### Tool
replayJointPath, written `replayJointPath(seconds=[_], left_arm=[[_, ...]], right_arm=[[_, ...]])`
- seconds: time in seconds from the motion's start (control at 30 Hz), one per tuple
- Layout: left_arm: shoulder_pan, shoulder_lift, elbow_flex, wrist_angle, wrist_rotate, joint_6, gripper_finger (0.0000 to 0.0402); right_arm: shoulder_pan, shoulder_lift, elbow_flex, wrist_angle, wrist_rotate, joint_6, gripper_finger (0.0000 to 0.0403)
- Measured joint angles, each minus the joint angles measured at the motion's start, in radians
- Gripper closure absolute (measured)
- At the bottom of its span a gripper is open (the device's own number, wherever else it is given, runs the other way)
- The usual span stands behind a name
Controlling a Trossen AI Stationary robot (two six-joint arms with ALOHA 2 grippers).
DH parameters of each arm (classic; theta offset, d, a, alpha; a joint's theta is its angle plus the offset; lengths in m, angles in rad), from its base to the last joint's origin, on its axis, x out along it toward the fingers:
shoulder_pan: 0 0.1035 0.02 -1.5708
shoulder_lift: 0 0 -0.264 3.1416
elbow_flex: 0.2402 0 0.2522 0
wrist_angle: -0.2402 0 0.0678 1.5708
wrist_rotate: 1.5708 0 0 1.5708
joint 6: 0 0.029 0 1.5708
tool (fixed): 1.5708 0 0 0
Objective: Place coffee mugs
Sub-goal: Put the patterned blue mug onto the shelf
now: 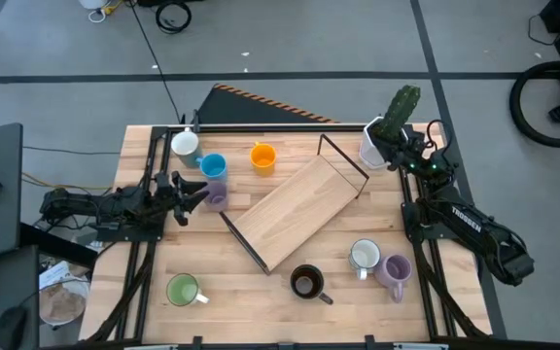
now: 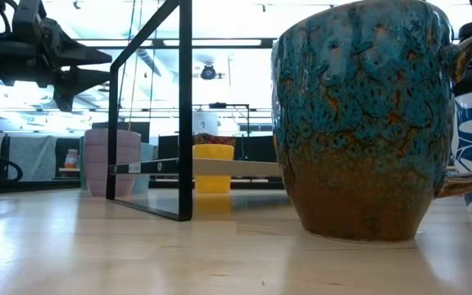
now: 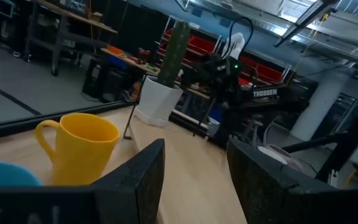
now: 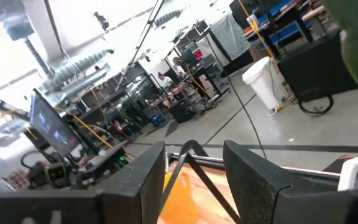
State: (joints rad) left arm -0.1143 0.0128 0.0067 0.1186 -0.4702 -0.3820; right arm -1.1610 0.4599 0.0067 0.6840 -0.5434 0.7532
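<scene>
Eight mugs stand upright on the table. In the high view: white point(image 1: 185, 144), blue point(image 1: 213, 166), orange point(image 1: 262, 157), lilac point(image 1: 216, 200), green point(image 1: 183, 290), dark brown point(image 1: 306, 282), silvery-white point(image 1: 365, 256) and purple point(image 1: 396, 273). My left gripper point(image 1: 200, 193) is open and hangs above and beside the lilac mug point(image 2: 111, 162), clear of it in the low view. Its wrist view looks past the orange mug point(image 3: 79, 146) and the blue mug point(image 3: 5, 174). My right gripper point(image 1: 389, 153) is open with nothing between its fingers. It stands close beside the white cactus pot point(image 1: 375, 144).
A wooden shelf board point(image 1: 295, 209) in a black wire frame point(image 1: 343, 160) lies slanted across the table's middle. The cactus point(image 1: 403, 107) stands in its pot at the far right corner. The dark brown mug point(image 2: 359, 123) fills the low view close to the camera. Bare wood shows along the near edge between the mugs.
</scene>
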Motion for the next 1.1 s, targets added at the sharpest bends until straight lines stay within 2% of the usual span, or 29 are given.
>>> replayJointPath(seconds=[0.3,0.4,0.5,0.6,0.7,0.8,0.97,1.1], left_arm=[[0.0,0.0,0.0,0.018,0.0,-0.046,0.0221],[0.0,0.0,0.0,0.046,0.016,-0.018,0.0221],[0.0,0.0,0.0,0.107,0.081,0.02,0.0221],[0.0,0.0,0.0,0.168,0.135,0.035,0.0221],[0.0,0.0,0.0,0.2,0.142,0.035,0.0221],[0.0,0.0,0.0,0.214,0.141,0.035,0.0221],[0.0,0.0,0.0,0.216,0.141,0.036,0.0221],[0.0,0.0,0.0,0.213,0.142,0.035,0.0221]], right_arm=[[0.0,-0.001,0.0,0.002,-0.03,0.076,0.0234],[0.001,0.001,0.0,0.007,-0.108,0.105,0.0234],[0.013,-0.003,0.04,0.031,-0.232,0.088,0.0234],[0.069,-0.01,0.092,0.033,-0.258,0.073,0.0234],[0.134,-0.014,0.151,-0.055,-0.217,0.006,0.0234],[0.215,-0.022,0.227,-0.26,-0.133,-0.123,0.0234],[0.39,-0.022,0.402,-0.669,0.125,-0.37,0.0234],[0.535,-0.014,0.492,-0.837,0.329,-0.453,0.0234]])
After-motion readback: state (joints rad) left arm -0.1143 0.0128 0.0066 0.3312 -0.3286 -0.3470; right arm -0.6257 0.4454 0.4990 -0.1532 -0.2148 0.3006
